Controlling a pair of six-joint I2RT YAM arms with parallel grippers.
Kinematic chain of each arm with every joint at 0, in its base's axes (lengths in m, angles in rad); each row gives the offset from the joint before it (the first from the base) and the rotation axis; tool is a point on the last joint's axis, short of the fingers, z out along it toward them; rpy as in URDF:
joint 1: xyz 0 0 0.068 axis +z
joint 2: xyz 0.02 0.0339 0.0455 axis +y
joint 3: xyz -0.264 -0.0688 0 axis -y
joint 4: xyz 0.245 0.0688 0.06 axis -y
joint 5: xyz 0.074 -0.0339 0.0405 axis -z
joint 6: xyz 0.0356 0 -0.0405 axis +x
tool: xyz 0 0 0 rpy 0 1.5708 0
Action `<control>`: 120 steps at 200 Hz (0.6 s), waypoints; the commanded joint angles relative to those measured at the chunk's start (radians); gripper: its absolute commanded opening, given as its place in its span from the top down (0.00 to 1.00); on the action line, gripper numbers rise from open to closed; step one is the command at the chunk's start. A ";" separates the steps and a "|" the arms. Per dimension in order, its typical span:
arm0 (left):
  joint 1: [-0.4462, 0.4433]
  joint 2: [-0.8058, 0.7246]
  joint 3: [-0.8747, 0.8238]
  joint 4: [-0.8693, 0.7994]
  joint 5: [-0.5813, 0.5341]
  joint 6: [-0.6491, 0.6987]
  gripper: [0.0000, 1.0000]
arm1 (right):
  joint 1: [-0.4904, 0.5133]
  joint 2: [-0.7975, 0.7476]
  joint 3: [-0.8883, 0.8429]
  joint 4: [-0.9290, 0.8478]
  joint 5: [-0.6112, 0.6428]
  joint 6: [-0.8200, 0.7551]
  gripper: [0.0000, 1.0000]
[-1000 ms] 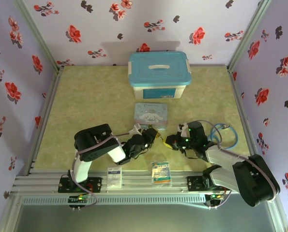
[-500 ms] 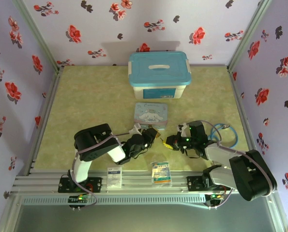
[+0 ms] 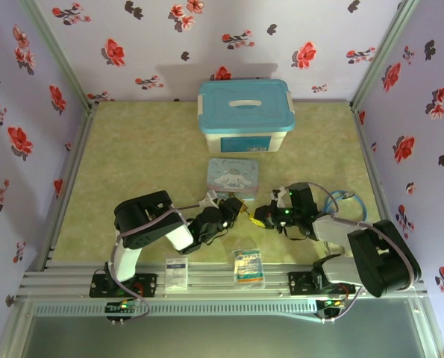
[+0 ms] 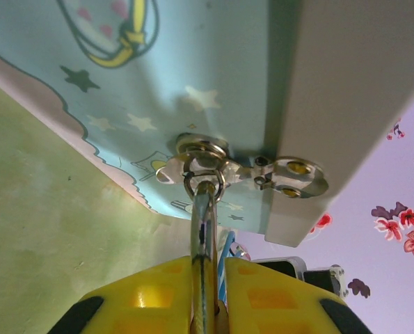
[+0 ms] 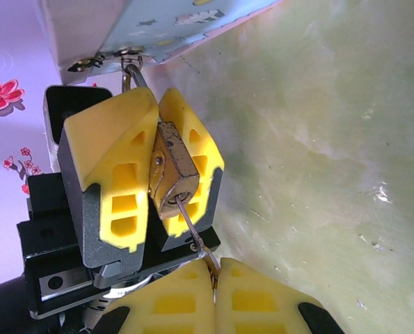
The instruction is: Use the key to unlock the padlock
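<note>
The padlock (image 5: 170,170) hangs by its thin shackle (image 4: 203,223) from the hasp (image 4: 203,149) on the near side of the cartoon tin (image 3: 233,177), which sits around the middle of the worktop (image 3: 147,164), a little toward its near edge. The left gripper (image 4: 207,278) has its yellow fingers pressed onto the two flat sides of the brass body, holding it out from the tin with the shackle pulled straight. The right gripper (image 5: 215,273) has its fingers pinched together on the head of the key (image 5: 196,233). The thin shaft runs from the fingertips straight to the keyhole face at the free end of the padlock, and the tip appears to be seated there, though how deep is hard to tell. Hasp, shackle, body and key lie nearly on one line, and the padlock is directly ahead of the right fingertips. The next move probably needs a twist of the right wrist about that line while the left arm braces the body. Any sideways drift could bend or pull out the key.
</note>
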 commanded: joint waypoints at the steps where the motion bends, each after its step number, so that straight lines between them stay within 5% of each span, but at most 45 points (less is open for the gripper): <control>1: 0.005 -0.001 0.028 0.041 0.016 0.013 1.00 | -0.004 -0.003 0.031 -0.018 -0.004 -0.038 1.00; 120: 0.001 0.009 0.046 0.041 0.020 0.011 1.00 | 0.070 0.003 0.103 -0.142 0.063 -0.111 1.00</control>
